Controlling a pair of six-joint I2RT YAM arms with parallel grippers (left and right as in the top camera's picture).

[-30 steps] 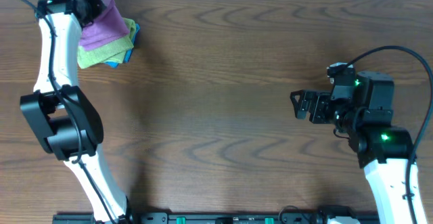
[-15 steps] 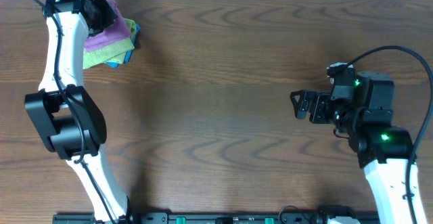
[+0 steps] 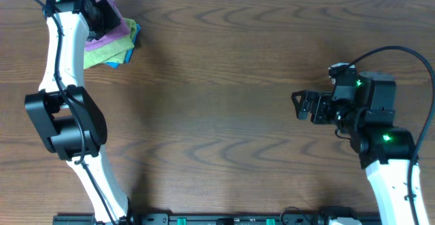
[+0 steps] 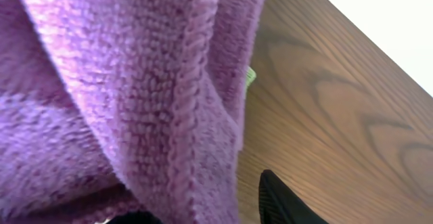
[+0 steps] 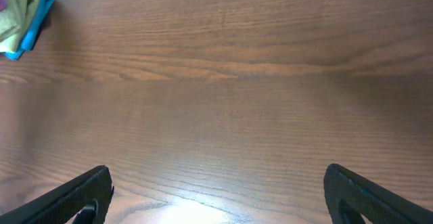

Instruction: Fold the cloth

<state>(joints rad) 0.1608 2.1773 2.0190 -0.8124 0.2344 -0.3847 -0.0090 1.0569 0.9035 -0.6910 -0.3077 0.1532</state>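
The lilac cloth (image 3: 109, 39) lies folded on top of a pile at the table's far left corner. It fills most of the left wrist view as a thick terry fold (image 4: 135, 95). My left gripper (image 3: 102, 14) sits over the cloth's far edge. Its jaws are parted, and one dark fingertip (image 4: 284, 202) stands clear of the fabric with bare wood showing beside it. The other is mostly hidden under the fold. My right gripper (image 3: 299, 105) hovers open over bare wood at the right, nothing between its fingers (image 5: 216, 197).
Under the lilac cloth lie a lime-green cloth (image 3: 100, 55) and a bright blue cloth (image 3: 129, 49), seen far off in the right wrist view as green (image 5: 15, 14) and blue (image 5: 37, 17). The table's far edge (image 4: 379, 41) runs close behind the pile.
My left gripper moved away from the far edge with the lilac cloth, and the cloth settled lower on the pile. Its jaws have parted. The right arm stayed still.
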